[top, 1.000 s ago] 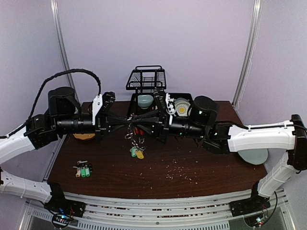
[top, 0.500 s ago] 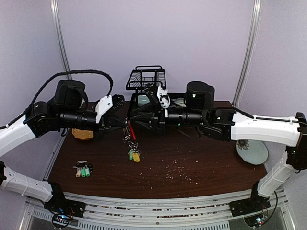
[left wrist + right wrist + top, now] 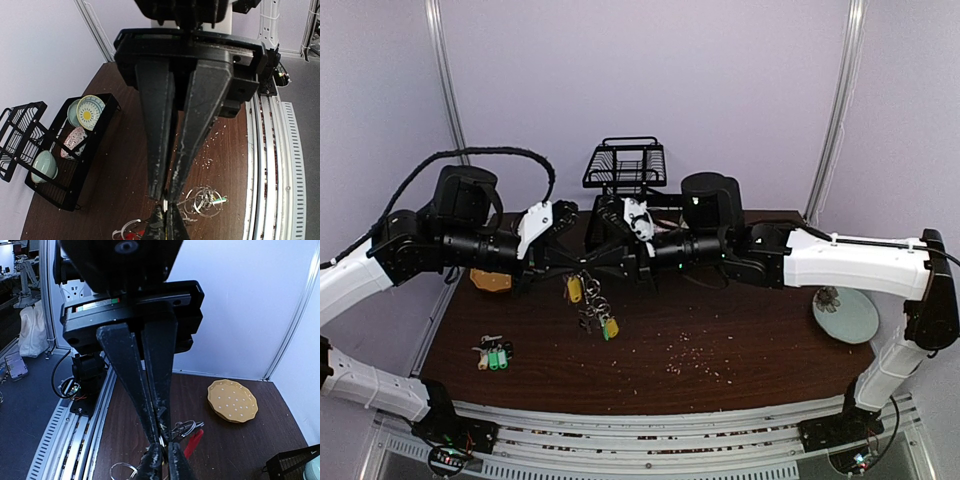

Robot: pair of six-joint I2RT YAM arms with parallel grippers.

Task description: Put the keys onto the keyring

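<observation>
Meeting tip to tip in front of the black wire rack (image 3: 625,163), the left gripper (image 3: 575,263) and the right gripper (image 3: 599,260) hover above the table (image 3: 740,345), each with its fingers squeezed almost together. In the left wrist view the left gripper's two fingers narrow to a point that pinches a thin bit of metal wire. The right wrist view shows the right gripper's pair closed likewise at the same spot. Each seems to grip the keyring (image 3: 588,300), which dangles just below them, in front of the rack, with yellow tags (image 3: 574,288) and silver keys hanging off it. A straight red tag (image 3: 193,442) shows just beside the right fingertips. More keys (image 3: 495,356), with green tags, lie on the table well in front of the rack and to its left, apart from both grippers. An orange plate (image 3: 492,282) sits left of the rack, and a pale plate (image 3: 845,315) lies far to its right.
</observation>
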